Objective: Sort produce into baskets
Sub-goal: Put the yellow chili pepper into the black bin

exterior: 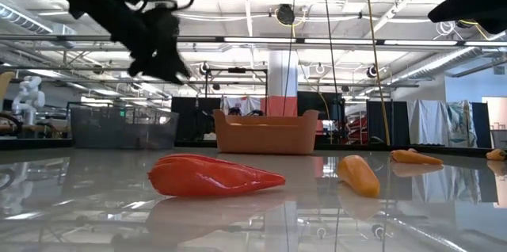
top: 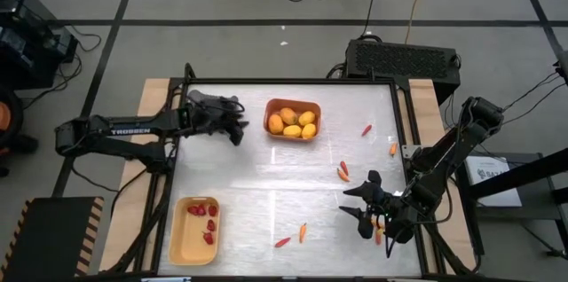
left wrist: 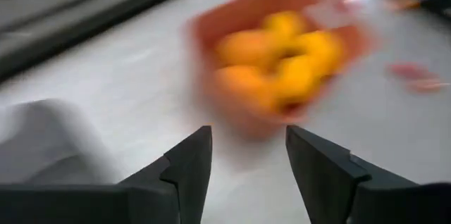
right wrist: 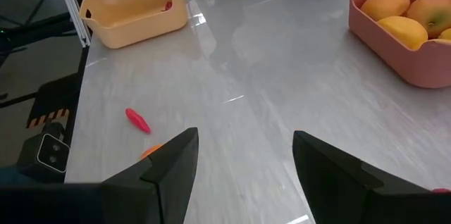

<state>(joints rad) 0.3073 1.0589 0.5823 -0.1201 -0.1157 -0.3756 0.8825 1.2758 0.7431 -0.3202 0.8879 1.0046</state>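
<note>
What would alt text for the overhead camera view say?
An orange basket holds yellow-orange fruits and a pale yellow basket holds red berries, while red and orange chili peppers lie scattered on the white table. The left claw is beside the orange basket, the right claw near the table's right edge.

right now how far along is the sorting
Partly done. The yellow-orange fruits sit in the orange basket, and the red berries lie in the pale yellow basket. Nothing is in hand: the left claw hangs open beside the orange basket, and the right claw is open and empty. Left to do: the red and orange chili peppers lie scattered on the table.
</note>
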